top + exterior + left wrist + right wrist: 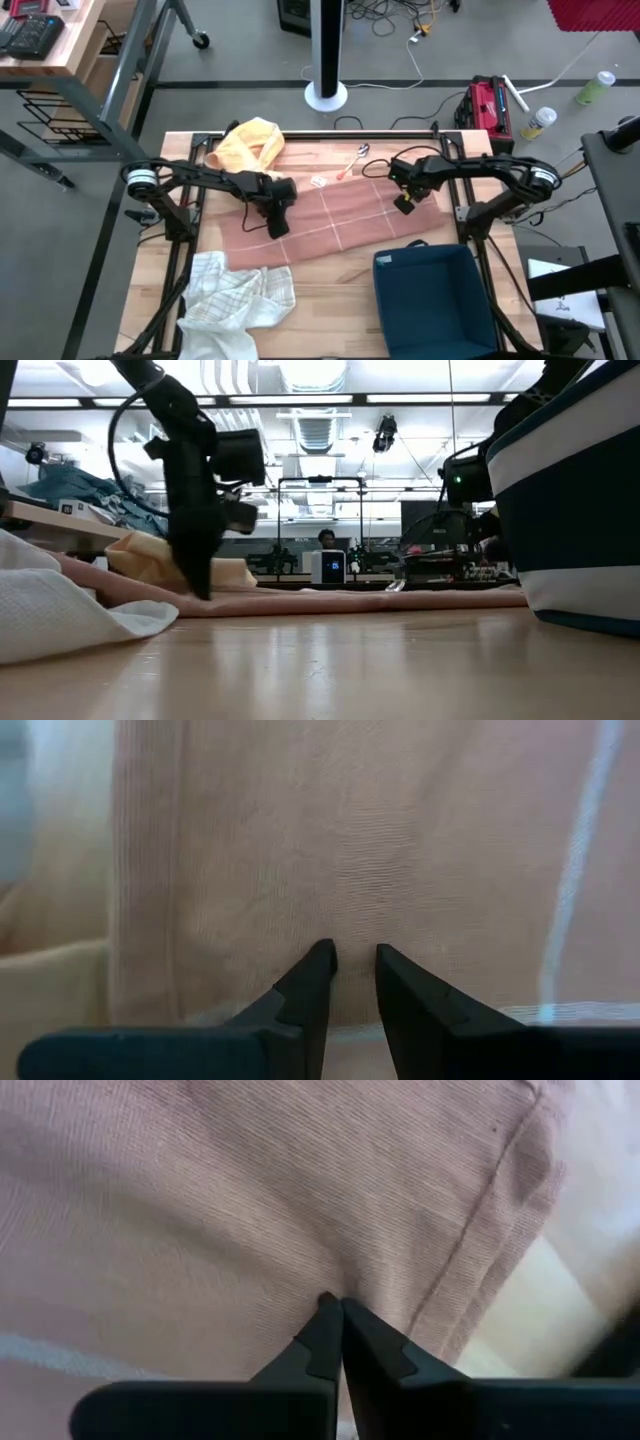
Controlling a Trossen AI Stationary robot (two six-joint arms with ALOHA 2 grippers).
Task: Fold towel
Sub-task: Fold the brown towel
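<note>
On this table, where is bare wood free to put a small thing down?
Bare wood shows between the white towel and the blue bin, in front of the pink towel. The far edge is crowded: yellow cloth, spoon, and both hands, left and right, on the pink towel.

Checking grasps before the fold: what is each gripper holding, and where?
Right gripper: jaws shut on the pink striped cloth towel, near its hemmed right edge. Left gripper: jaws slightly apart against the towel's left part; grip unclear.
</note>
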